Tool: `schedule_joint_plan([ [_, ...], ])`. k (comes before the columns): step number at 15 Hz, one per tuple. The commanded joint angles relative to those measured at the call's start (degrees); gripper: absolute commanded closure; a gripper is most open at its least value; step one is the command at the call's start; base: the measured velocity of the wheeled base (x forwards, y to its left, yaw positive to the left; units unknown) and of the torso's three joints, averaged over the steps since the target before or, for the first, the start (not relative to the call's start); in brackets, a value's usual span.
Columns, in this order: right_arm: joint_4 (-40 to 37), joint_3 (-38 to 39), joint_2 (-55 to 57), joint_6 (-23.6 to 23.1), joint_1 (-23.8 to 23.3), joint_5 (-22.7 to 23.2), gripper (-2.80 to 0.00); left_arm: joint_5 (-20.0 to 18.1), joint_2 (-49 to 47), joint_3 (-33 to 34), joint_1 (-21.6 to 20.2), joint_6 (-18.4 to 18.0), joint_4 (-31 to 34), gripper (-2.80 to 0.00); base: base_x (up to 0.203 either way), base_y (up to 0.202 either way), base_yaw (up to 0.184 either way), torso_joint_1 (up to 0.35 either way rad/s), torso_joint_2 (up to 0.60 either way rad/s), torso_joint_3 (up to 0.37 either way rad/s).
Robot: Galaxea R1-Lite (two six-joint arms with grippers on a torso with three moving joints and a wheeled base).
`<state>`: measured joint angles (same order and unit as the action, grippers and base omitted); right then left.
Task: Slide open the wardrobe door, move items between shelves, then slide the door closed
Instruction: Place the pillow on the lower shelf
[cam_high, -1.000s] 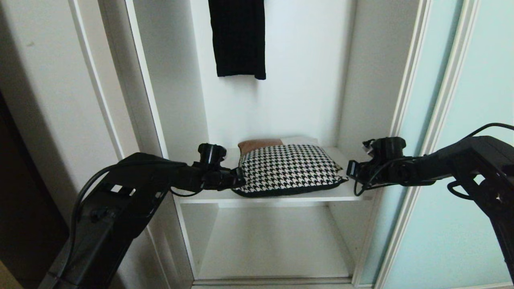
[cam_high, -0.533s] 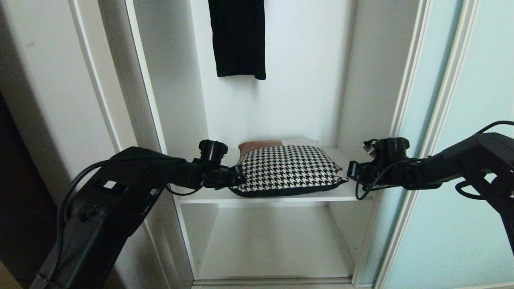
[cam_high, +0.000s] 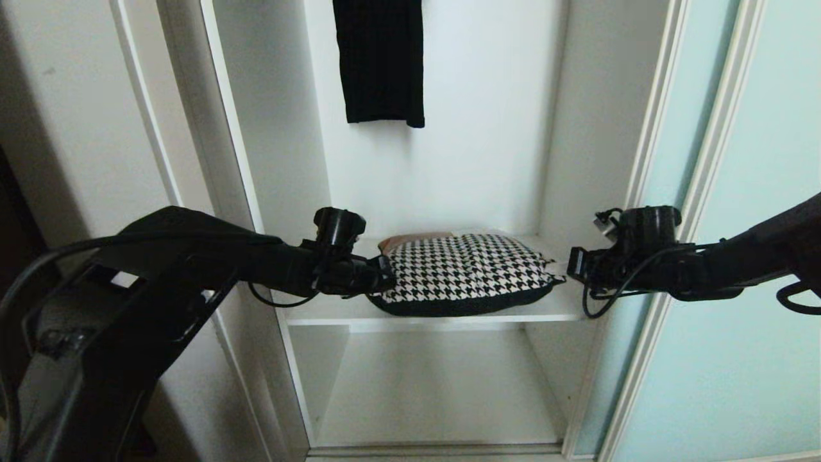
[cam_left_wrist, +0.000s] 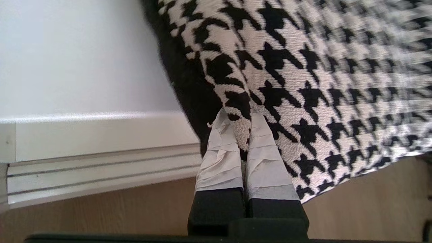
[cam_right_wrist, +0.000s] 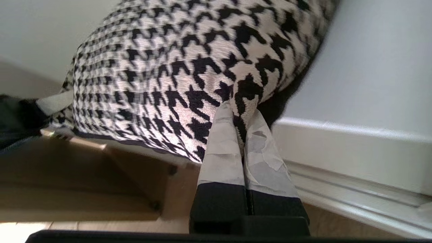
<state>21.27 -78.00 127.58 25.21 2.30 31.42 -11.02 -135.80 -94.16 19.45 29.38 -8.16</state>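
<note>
Slippage was the main risk: each gripper pinched only a small fold of fabric, so the cushion (cam_high: 465,273) might have sagged or pulled free if the arms moved unevenly. The left gripper (cam_left_wrist: 241,119) was clamped on its left corner, the right gripper (cam_right_wrist: 241,113) on its right corner. The cushion sat at the upper shelf (cam_high: 321,311), its front hanging past the edge; whether it rested there was unclear. It showed black-and-white houndstooth, with a brown patch behind. The door (cam_high: 737,289) stood open at right.

The white shelf (cam_high: 333,313) carries one cushion (cam_high: 465,273) (houndstooth-faced).
</note>
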Motion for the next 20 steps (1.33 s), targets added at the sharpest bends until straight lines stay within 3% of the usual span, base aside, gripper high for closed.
schedule_joint_plan([
  [1,0.13,4.82,-5.28,-0.01,0.88,0.52,0.00,-0.03,6.70,3.69,0.75,0.22,-0.26,0.00,0.000,0.000,0.000,0.000,0.00,0.000],
  [6,0.10,12.98,-13.87,-0.45,1.44,0.77,0.00,4.21,14.14,13.93,2.91,0.17,-4.03,0.00,0.000,0.000,0.000,0.000,0.00,0.000],
  [14,0.08,25.37,-26.11,-0.42,3.42,1.67,0.00,6.61,26.65,24.99,5.95,0.23,-4.82,0.00,0.000,0.000,0.000,0.000,0.00,0.000],
  [20,0.08,33.93,-36.27,-0.31,4.80,5.97,0.00,8.83,33.39,34.31,9.22,0.16,-5.98,0.00,0.000,0.000,0.000,0.000,0.00,0.000],
])
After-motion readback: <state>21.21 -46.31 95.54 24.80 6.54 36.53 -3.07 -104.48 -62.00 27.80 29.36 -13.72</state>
